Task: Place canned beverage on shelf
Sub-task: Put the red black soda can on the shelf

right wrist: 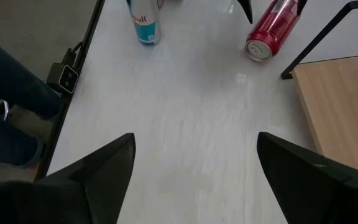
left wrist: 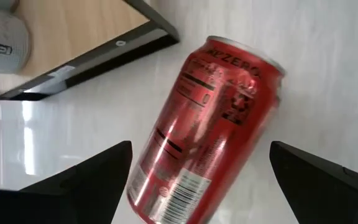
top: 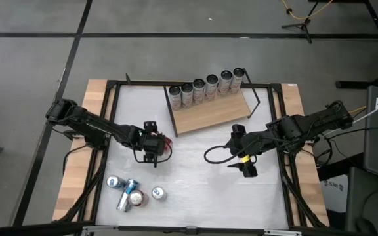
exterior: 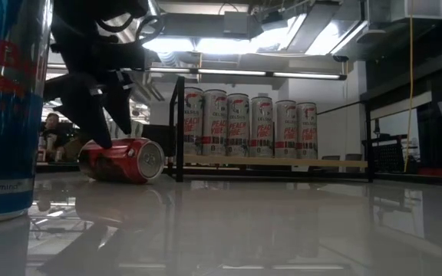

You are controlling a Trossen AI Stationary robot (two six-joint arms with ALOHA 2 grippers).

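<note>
A red can (left wrist: 210, 124) lies on its side on the white table, left of the middle (top: 165, 144), just off the near left corner of the shelf. My left gripper (left wrist: 201, 180) is open and slants down over it, one finger on either side with a gap to the can on both. The shelf (top: 209, 115), a light wooden board in a black wire frame, stands at the far middle with several tall cans (top: 205, 88) upright in a row along its back. My right gripper (top: 248, 172) waits open above the table's right half, holding nothing.
Several loose cans (top: 130, 193) lie and stand near the table's near left corner; one blue can (exterior: 6, 107) stands upright close to the low camera. A black frame (top: 110, 131) edges the table. A person's legs (right wrist: 5, 93) show beside the table.
</note>
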